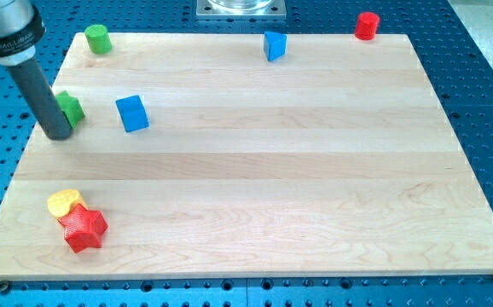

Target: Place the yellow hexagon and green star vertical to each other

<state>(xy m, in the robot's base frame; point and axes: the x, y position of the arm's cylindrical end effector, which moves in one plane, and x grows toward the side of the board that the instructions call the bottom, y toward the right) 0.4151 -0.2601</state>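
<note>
The yellow hexagon (62,202) lies near the board's bottom left corner, touching a red star (84,228) just below and right of it. A green block (70,109), its shape partly hidden, sits at the left edge. The dark rod comes down from the view's top left, and my tip (58,134) rests on the board right against the green block's lower left side.
A blue cube (132,113) sits right of the green block. A green cylinder (98,38) is at the top left corner, a blue block (274,45) at top centre, a red cylinder (366,26) at the top right. The wooden board (272,170) lies on a blue perforated table.
</note>
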